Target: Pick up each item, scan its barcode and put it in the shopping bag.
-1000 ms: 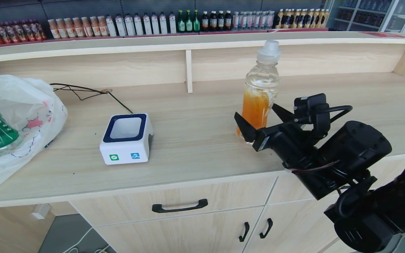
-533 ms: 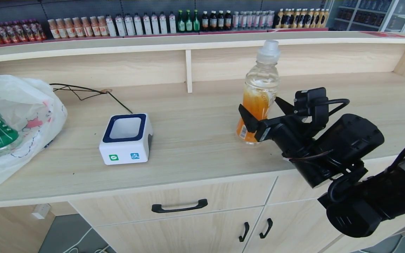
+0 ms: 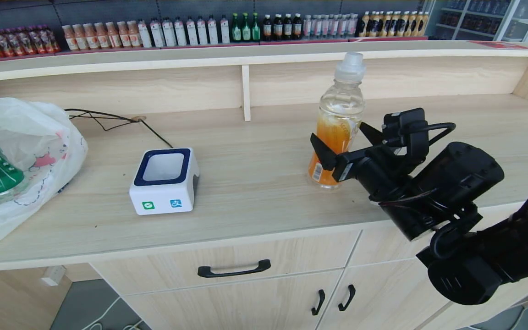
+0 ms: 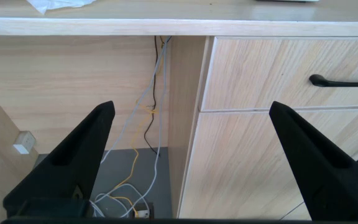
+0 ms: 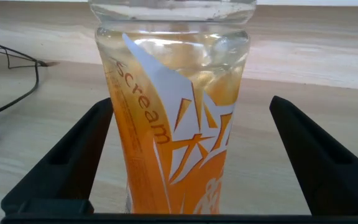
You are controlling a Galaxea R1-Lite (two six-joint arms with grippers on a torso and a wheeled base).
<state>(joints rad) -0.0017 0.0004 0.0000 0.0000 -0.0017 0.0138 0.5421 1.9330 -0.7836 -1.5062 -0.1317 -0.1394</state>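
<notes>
1. Now the orange drink bottle (image 3: pixel 340 120) stands upright on the worktop (image 3: pixel 255 192), well apart from the scanner (image 3: pixel 165 178) and the shopping bag (image 3: pixel 30 146).
2. Right hand (image 3: pixel 337 134): fingers spread apart on either side of the bottle's lower half, apparently not touching it, though that is hard to tell.
3. Left hand (image 4: pixel 188 134): fingers apart, holding nothing.
4. My guess on handling: it is partly full, so the weight sits low. The thin plastic dents and the smooth label may slip. Grip the labelled waist gently, leaving the barcode (image 3: pixel 317 172) uncovered.
</notes>
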